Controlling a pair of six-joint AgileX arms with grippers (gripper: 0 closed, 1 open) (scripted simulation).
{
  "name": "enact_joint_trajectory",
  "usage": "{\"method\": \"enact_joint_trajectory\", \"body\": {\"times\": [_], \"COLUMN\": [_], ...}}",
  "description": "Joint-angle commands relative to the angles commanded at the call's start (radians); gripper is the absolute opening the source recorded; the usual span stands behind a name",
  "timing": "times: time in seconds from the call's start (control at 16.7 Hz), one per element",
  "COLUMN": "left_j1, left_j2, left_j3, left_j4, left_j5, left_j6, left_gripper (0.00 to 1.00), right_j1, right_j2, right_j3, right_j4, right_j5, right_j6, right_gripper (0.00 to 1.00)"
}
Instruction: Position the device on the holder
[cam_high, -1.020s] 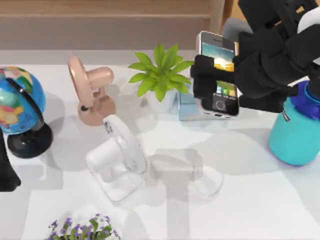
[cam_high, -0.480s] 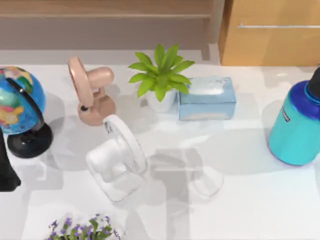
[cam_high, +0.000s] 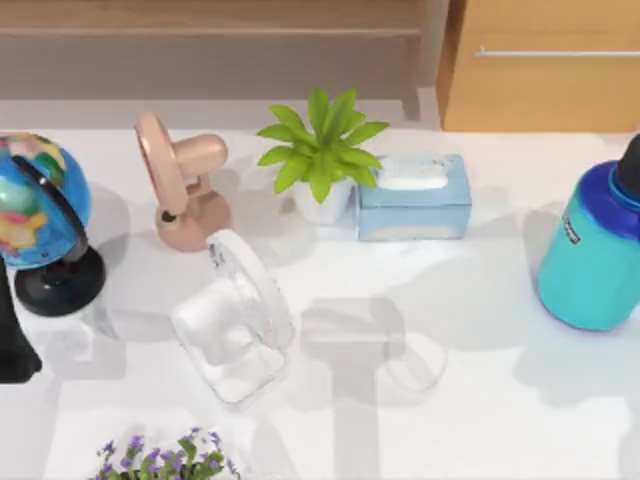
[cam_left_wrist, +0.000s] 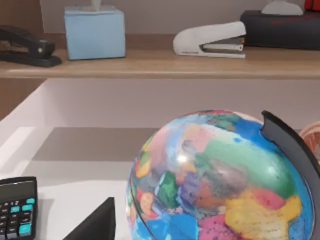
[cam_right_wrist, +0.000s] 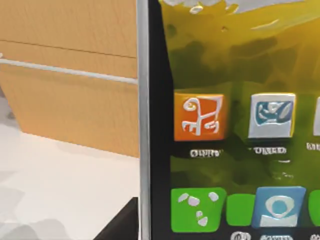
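We are seeing the phone (cam_right_wrist: 230, 120) looming close before our right wrist camera, cropped; grip unreadable. Globe (cam_high: 35, 205) and two fans (cam_high: 235, 320) are crowding the table (cam_high: 500, 400).

Top view overhead; left wrist faces globe (cam_left_wrist: 220, 180) closely.

Bright, even light; soft grey shadows on table (cam_high: 500, 420); small glare on globe (cam_left_wrist: 182, 159).

No legible text; smartphone (cam_right_wrist: 235, 125) icon captions too blurred to read; teal bottle (cam_high: 592, 250) side label unreadable; calculator (cam_left_wrist: 17, 210) key markings indistinct
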Motion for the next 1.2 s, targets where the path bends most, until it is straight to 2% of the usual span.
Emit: {"method": "enact_joint_trajectory", "body": {"times": [0.24, 0.48, 0.96, 1.2], "left_j1": [0.000, 0.000, 0.000, 0.000], "left_j2": [0.000, 0.000, 0.000, 0.000], "left_j3": [0.000, 0.000, 0.000, 0.000], "left_j4": [0.000, 0.000, 0.000, 0.000], "left_j5": [0.000, 0.000, 0.000, 0.000], "left_j6": [0.000, 0.000, 0.000, 0.000], "left_gripper": [1.00, 1.00, 1.00, 1.00], "right_j1": [-0.181, -0.268, -0.276, -0.279], "right_j2": [0.017, 0.021, 0.019, 0.018], "right_j3": [-0.177, -0.297, -0.314, -0.303], "right_j4": [0.063, 0.079, 0.079, 0.121], "right_j5": [-0.082, -0.111, -0.113, -0.136], "right_j6": [-0.223, -0.364, -0.382, -0.316], "right_gripper": [0.00, 0.00, 0.00, 0.00]}}
